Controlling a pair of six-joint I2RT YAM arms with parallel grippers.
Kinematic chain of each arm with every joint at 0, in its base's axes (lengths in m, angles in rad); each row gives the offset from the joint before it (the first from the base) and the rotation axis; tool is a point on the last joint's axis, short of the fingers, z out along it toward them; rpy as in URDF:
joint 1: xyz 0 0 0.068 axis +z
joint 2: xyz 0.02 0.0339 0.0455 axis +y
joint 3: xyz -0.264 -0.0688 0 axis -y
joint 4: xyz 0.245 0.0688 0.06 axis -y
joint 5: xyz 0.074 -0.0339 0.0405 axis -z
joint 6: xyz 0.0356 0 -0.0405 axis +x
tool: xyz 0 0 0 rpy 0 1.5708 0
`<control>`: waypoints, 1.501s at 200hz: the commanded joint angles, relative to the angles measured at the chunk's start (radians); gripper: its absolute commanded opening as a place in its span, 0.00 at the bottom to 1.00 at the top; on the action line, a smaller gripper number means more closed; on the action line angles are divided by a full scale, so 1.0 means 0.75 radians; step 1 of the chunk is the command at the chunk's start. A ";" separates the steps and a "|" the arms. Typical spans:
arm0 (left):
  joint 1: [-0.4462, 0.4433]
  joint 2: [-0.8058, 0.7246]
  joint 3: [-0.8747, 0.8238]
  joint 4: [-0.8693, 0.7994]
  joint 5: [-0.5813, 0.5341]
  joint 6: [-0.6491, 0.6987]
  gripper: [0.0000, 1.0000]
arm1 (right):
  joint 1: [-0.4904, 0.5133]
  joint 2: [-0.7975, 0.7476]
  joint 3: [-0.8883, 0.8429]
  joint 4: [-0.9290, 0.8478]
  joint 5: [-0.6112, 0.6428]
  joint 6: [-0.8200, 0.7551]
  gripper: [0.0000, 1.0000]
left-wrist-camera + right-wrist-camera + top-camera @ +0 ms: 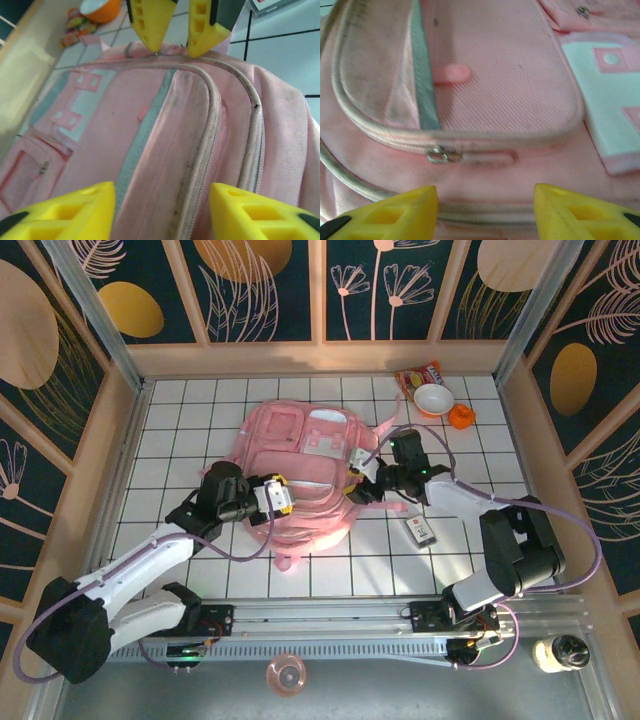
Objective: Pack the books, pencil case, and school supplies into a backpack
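Backpack (300,455) lies mid-table, left gripper (280,498) and right gripper (358,488) both open and empty at its sides, so I'd pin the fabric with 1 and pinch the zip pull (440,156) before tugging.

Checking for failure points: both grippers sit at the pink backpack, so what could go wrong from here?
The left gripper and right gripper face each other across the backpack, so they could collide. Its zip looks closed, and the soft bag may drag rather than open. The dark labelled item lies beside the right arm and could be swept.
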 commanded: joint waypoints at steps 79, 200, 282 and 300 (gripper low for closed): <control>-0.002 0.182 0.038 0.073 -0.203 0.228 0.61 | 0.060 0.111 0.073 -0.010 0.019 -0.100 0.48; 0.001 0.098 -0.057 0.301 -0.184 -0.021 0.00 | 0.081 0.208 0.151 -0.242 -0.080 -0.021 0.43; 0.009 0.037 -0.085 0.376 -0.175 -0.168 0.00 | 0.096 0.092 0.144 -0.300 -0.265 0.132 0.15; 0.009 0.052 -0.069 0.379 -0.162 -0.184 0.00 | 0.104 0.056 0.126 -0.260 -0.295 0.181 0.12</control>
